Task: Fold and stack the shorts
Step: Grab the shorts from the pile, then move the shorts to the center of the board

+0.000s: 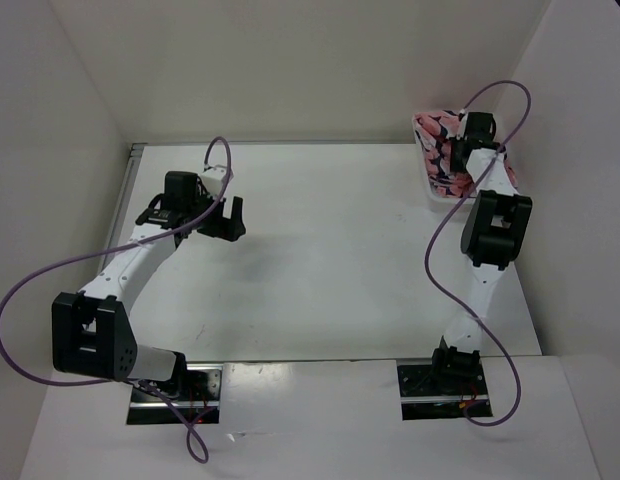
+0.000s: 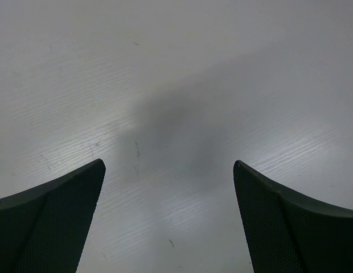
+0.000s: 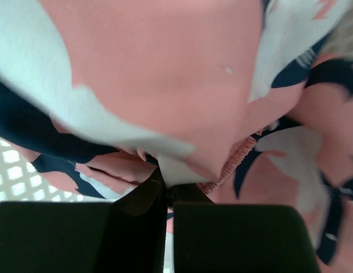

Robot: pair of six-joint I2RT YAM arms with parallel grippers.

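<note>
The salmon-pink shorts point(image 1: 442, 150) with navy-and-white shark shapes lie bunched in the white mesh basket point(image 1: 428, 178) at the far right of the table. My right gripper point(image 1: 470, 150) is down in the basket and shut on a fold of the shorts point(image 3: 165, 85), which fill the right wrist view; the gripper point(image 3: 167, 185) pinches the cloth at its tips. My left gripper point(image 1: 222, 218) is open and empty above the bare table at the left, its two dark fingers point(image 2: 57, 222) wide apart in the left wrist view.
White walls enclose the white table point(image 1: 320, 260) at back, left and right. Purple cables loop from both arms. The basket's mesh point(image 3: 11, 176) shows at the lower left of the right wrist view.
</note>
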